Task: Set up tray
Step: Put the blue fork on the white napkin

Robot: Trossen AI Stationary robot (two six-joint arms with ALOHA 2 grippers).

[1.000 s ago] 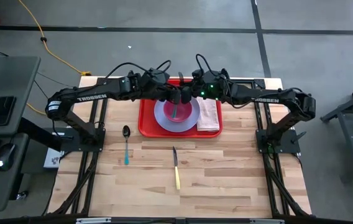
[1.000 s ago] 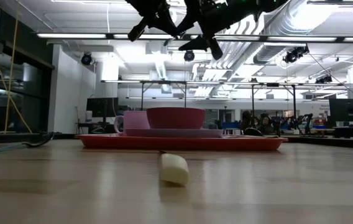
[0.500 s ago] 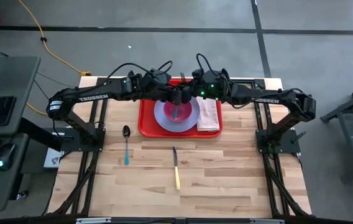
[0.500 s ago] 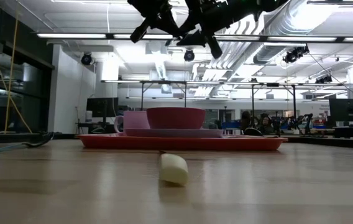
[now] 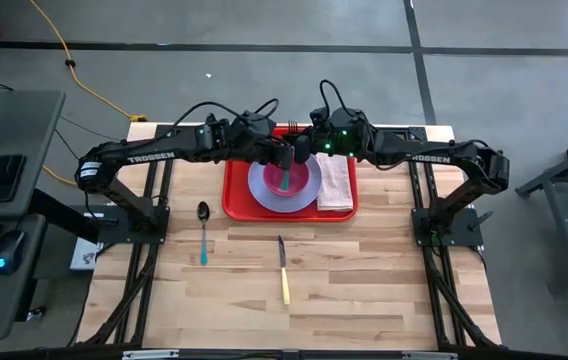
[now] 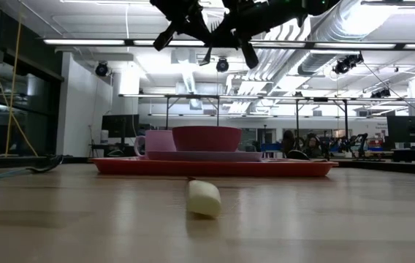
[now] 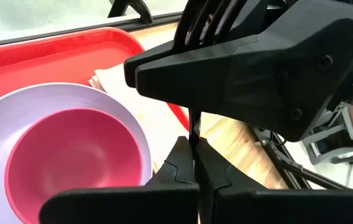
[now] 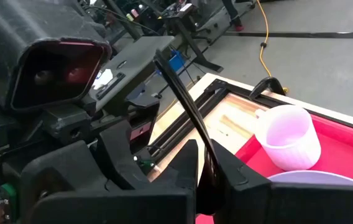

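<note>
Light is bright and even, coming from ceiling lamps seen in the low view. Shadows on the table are soft. In the low view the near knife handle is blurred. Wrist views show near fingers out of focus.

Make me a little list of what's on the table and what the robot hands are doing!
tray: red, under both grippers
on tray: plate, bowl on the plate, cup, napkin
on bare table: spoon, knife
left gripper: above tray, shut on thin utensil
right gripper: above tray, shut on same utensil
</note>
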